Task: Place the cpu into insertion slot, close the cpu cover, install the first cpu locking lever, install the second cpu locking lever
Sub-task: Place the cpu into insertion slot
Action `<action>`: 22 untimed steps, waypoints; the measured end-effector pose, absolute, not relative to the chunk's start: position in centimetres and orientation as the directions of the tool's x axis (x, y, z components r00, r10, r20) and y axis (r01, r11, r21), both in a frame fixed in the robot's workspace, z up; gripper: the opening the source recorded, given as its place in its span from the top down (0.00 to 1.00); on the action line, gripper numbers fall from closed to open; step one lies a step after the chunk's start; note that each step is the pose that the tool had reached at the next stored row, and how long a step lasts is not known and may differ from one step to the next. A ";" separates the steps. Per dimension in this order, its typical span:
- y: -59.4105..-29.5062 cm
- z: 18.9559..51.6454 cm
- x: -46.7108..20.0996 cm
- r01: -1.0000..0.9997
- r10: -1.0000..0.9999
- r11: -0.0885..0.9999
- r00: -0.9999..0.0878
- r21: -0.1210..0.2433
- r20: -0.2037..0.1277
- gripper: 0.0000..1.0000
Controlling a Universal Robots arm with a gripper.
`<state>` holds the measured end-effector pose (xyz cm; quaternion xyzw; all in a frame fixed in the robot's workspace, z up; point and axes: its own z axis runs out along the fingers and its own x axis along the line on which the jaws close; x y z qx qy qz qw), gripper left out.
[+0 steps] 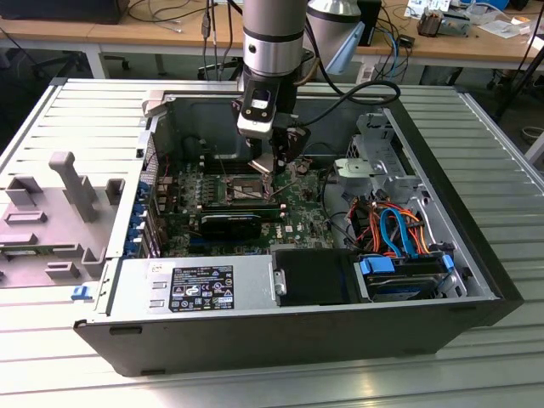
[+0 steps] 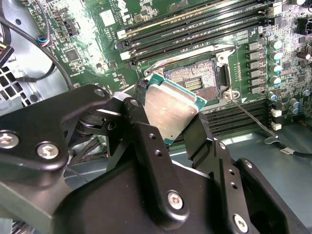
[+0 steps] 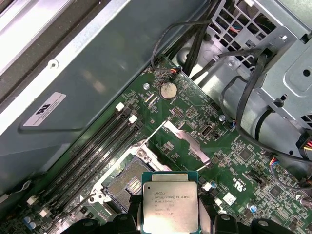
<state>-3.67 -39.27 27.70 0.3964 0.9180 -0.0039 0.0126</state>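
My jaws are clenched on the small flat square silver-topped cpu (image 2: 168,109), held just above the open socket (image 2: 192,82) of the green motherboard (image 2: 87,44). The thin silver metal cover frame (image 3: 187,142) stands open beside the socket. Long black memory slots (image 2: 195,24) flank it, and black cables (image 3: 197,41) run nearby.

**Ribbed metal tabletop carrying an open computer case**

The tabletop (image 1: 255,387) is a silver-grey surface made of long ribbed slats. An open black computer case (image 1: 280,340) lies on its side in the middle of it and covers most of the surface. On the exterior view's left, just beside the case, a grey plastic part (image 1: 59,212) with some upright pieces lies flat on the slats. A small blue piece (image 1: 81,292) is at its near corner.
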 end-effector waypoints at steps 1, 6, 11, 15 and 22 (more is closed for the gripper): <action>-39.3 27.7 -3.7 0.729 0.729 0.685 -0.685 0.003 -0.026 0.46; -39.3 27.7 -3.7 0.733 0.733 0.680 -0.680 0.003 -0.026 0.46; -39.3 27.7 -3.7 0.742 0.742 0.670 -0.670 0.003 -0.026 0.46; -39.3 27.7 -3.7 0.749 0.748 0.663 -0.663 0.003 -0.026 0.46; -39.3 27.7 -3.7 0.783 0.782 0.622 -0.622 0.003 -0.026 0.46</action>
